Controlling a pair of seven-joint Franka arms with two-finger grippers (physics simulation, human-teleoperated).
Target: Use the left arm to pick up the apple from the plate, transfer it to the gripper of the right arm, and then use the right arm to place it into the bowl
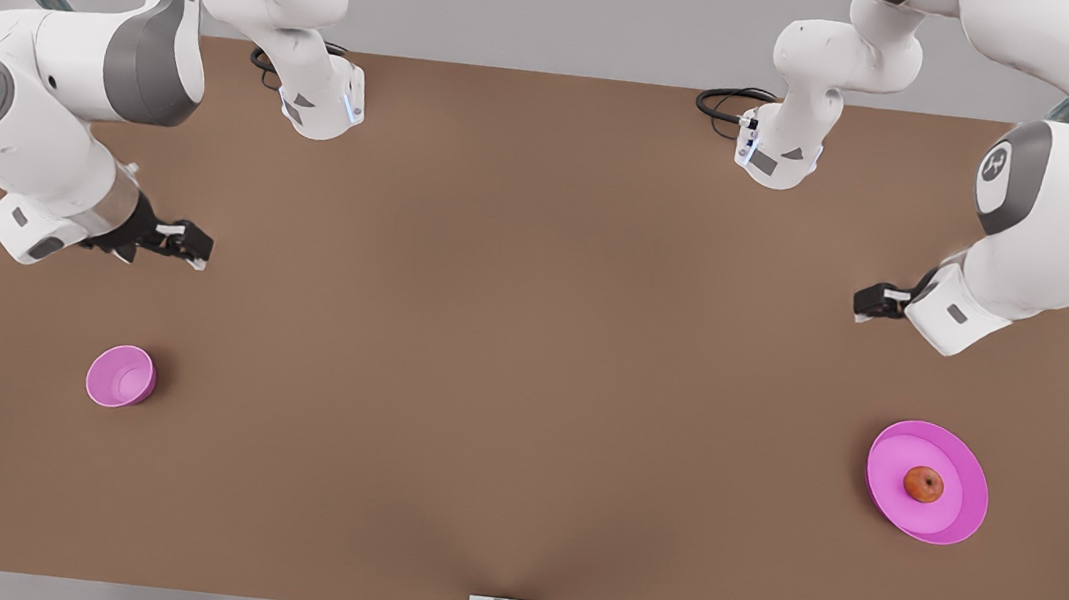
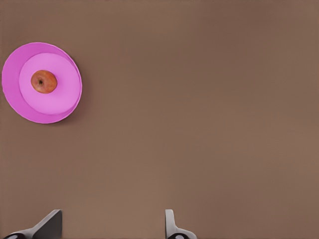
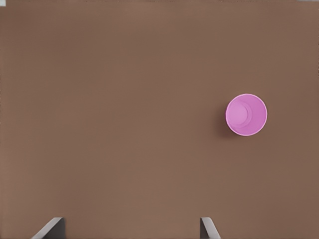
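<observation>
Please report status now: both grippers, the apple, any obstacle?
Left gripper open, above table near plate. Right gripper open, near bowl. Apple on plate, untouched. No obstacle seen.

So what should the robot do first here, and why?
Probably swing the left gripper over the apple and lower it. The apple sits on the plate, untouched, and the gripper's fingers are open, off to one side. The right gripper waits open near the bowl.

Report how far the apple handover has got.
Nothing is done yet. The apple sits on the plate; the bowl is empty. The left gripper and right gripper hover open, holding nothing. Pickup, transfer and placing all remain.
</observation>
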